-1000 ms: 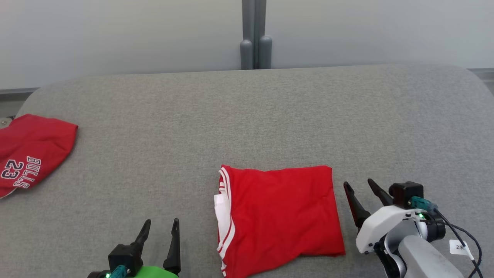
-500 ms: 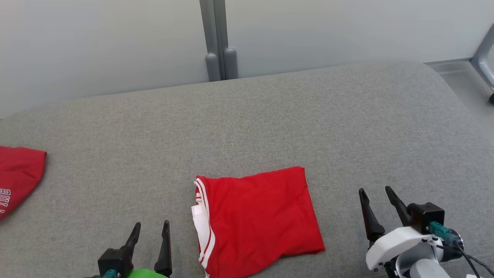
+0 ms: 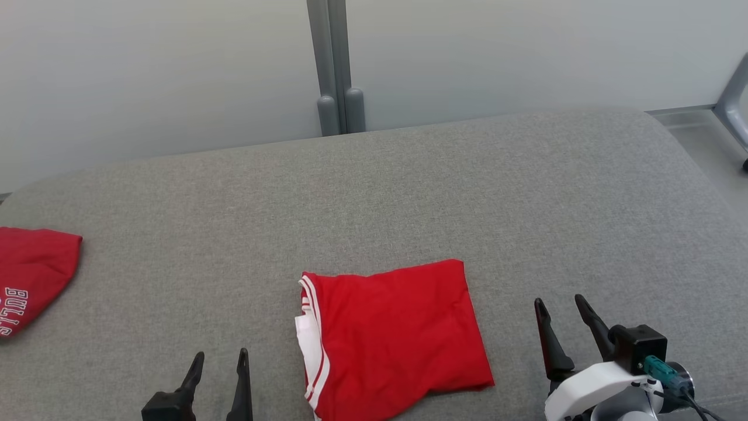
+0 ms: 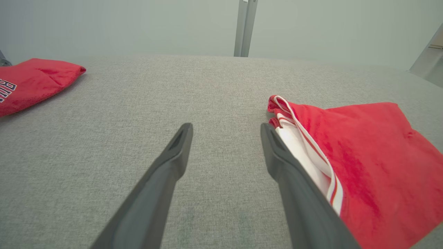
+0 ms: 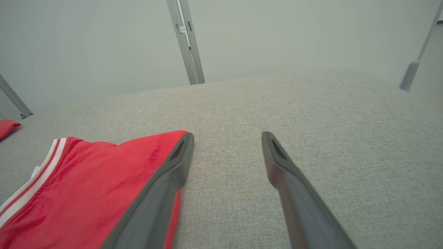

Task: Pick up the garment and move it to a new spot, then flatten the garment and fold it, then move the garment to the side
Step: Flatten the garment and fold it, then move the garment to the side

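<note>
On the grey worktop (image 3: 409, 193): the folded red jersey (image 3: 397, 336) lies flat at near-centre, between the two arms. Its white-striped trim edge faces left and its near right corner is slightly ragged.
Left fingers (image 3: 241, 380): spread wide and empty, just beside the trim edge. No contact as far as I can tell.
Right fingers (image 3: 548, 345): spread wide and empty, near the plain right edge, with a gap in the head view. In the right wrist view one finger overlaps the cloth edge, so I can't tell if it touches.
Task state (my read): the fold looks done, and the move to the side is what's left.
Risk, unfolding: a pinch that catches only the top layer would peel the stack open on lift. The trim side shows loose layers.
Risk, skew: if the two sides close or rise unevenly, the rectangle twists and the ragged corner droops further.
Risk, dragging: the worktop cover looks grippy. Sliding instead of lifting would likely bunch the bottom layer.
Risk, snag: the cover looks soft, and fingers going in too deep could grab it along with the jersey.
Risk, drop zone: a second red BULLS jersey (image 3: 35, 275) sits at the far left. A leftward move that runs long could land on it or nudge it.
Risk, near edge: the jersey runs almost to the bottom of the head view, so the margin to the worktop's front edge is unknown.
</note>
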